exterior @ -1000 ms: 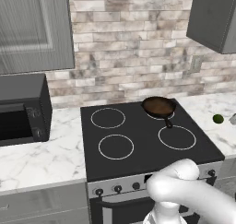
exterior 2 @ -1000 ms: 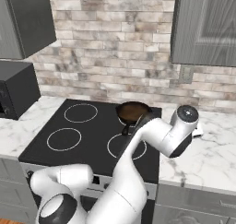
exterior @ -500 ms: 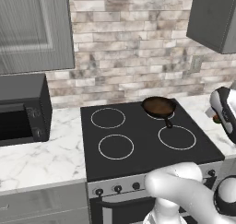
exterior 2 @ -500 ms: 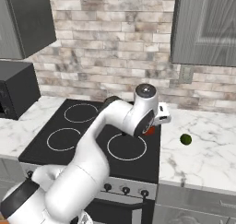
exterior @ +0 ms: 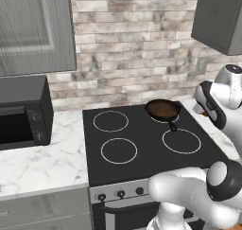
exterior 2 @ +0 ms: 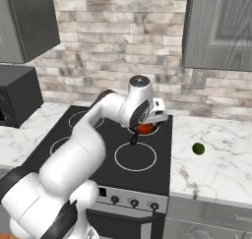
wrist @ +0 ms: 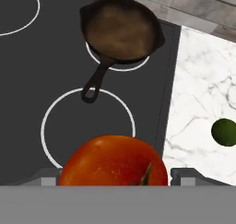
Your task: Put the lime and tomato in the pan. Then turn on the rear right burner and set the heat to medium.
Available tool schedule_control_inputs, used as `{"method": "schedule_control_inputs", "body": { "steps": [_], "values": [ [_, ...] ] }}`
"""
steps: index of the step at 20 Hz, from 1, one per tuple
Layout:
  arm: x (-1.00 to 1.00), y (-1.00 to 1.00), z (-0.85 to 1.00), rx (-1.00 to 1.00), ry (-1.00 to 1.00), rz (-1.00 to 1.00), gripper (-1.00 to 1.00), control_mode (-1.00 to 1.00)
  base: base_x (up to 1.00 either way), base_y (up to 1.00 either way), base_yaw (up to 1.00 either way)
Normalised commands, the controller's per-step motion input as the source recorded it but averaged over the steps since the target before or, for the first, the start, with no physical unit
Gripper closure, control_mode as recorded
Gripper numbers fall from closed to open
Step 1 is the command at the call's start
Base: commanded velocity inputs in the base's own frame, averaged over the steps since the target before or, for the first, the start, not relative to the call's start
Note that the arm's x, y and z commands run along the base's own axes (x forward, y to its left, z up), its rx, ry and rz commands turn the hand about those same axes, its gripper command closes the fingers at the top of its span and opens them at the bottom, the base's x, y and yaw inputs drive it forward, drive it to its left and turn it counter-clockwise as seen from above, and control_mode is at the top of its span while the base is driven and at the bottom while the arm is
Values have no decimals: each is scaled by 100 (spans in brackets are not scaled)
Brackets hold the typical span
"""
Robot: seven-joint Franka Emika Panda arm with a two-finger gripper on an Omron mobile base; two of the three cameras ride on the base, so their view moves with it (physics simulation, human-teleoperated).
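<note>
Right now the gripper [wrist: 113,181] holds the tomato [wrist: 113,160] between its two fingers, which stand wide apart around the fruit. In the hand view the red-orange tomato sits at the bottom, with a grey finger tip on each side of it. In the right base view the tomato [exterior 2: 144,128] shows under the white hand, above the right half of the cooktop [exterior 2: 98,154].

The pan [wrist: 121,30] rests on the rear right burner [wrist: 138,65] and covers most of its white ring. Its short black handle points toward the front right ring. The inside of the pan is bare. In the left base view the pan [exterior: 162,109] stands near the back right corner of the cooktop.

The lime [exterior 2: 198,148] lies on the white marble surface [exterior 2: 216,169] to the right of the cooktop, well apart from the pan and a little way from the surface's front edge. In the hand view the lime [wrist: 224,132] is at the right edge, on the marble.
</note>
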Motion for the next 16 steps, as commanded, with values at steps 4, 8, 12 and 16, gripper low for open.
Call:
{"method": "schedule_control_inputs", "body": {
  "steps": [4, 8, 12, 16],
  "values": [
    [66, 19, 0, 1, 0, -1, 100, -100, 0, 0, 0],
    [60, 3, 1, 2, 5, -3, 100, -100, 0, 0, 0],
    [58, 0, 0, 2, 4, -3, 100, -100, 0, 0, 0],
    [51, 0, 4, 2, 5, -4, 100, -100, 0, 0, 0]
  ]
}}
